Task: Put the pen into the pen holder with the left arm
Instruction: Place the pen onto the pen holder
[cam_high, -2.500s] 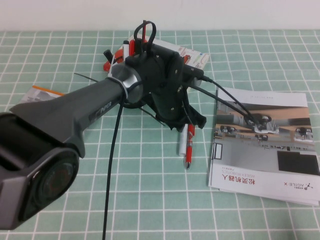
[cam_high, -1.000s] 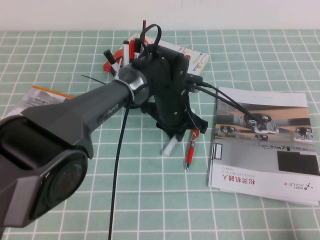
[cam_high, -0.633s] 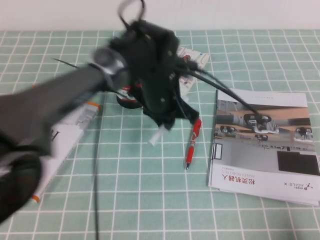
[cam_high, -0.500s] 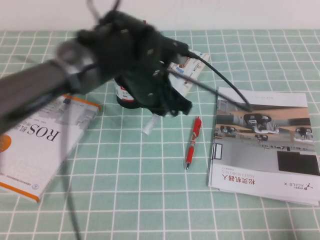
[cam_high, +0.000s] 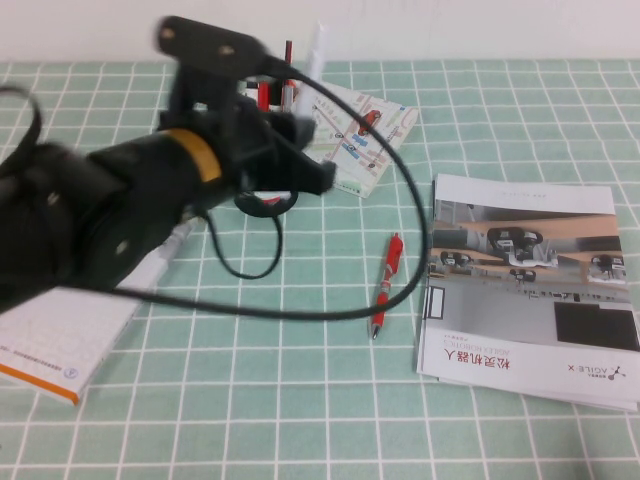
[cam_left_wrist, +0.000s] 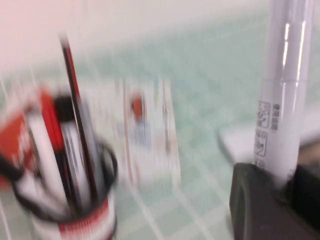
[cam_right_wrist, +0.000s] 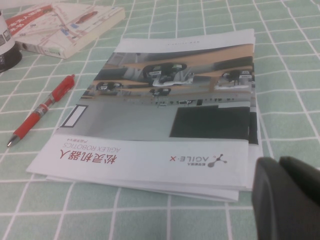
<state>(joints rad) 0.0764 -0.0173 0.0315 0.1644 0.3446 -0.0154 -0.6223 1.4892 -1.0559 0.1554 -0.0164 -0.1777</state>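
Observation:
My left gripper (cam_high: 302, 148) is shut on the white pen (cam_high: 316, 52), which sticks up from it near the back wall. In the left wrist view the pen (cam_left_wrist: 286, 100) rises out of the gripper (cam_left_wrist: 280, 186), with small print on its barrel. The black pen holder (cam_left_wrist: 65, 207) stands off to one side of it and holds red and black pens. In the high view the holder (cam_high: 263, 204) is mostly hidden behind the left arm. My right gripper (cam_right_wrist: 287, 200) is shut and empty, low beside the brochure's corner; it is out of the high view.
A red pen (cam_high: 385, 282) lies on the green grid mat next to an AgileX brochure (cam_high: 530, 290). A ROS book (cam_high: 60, 340) lies at the left. A map booklet (cam_high: 355, 130) lies behind the holder.
The left gripper lifted the white pen off the mat beside the red pen, swung left and back, and now holds it upright by the holder. The red pen stayed.

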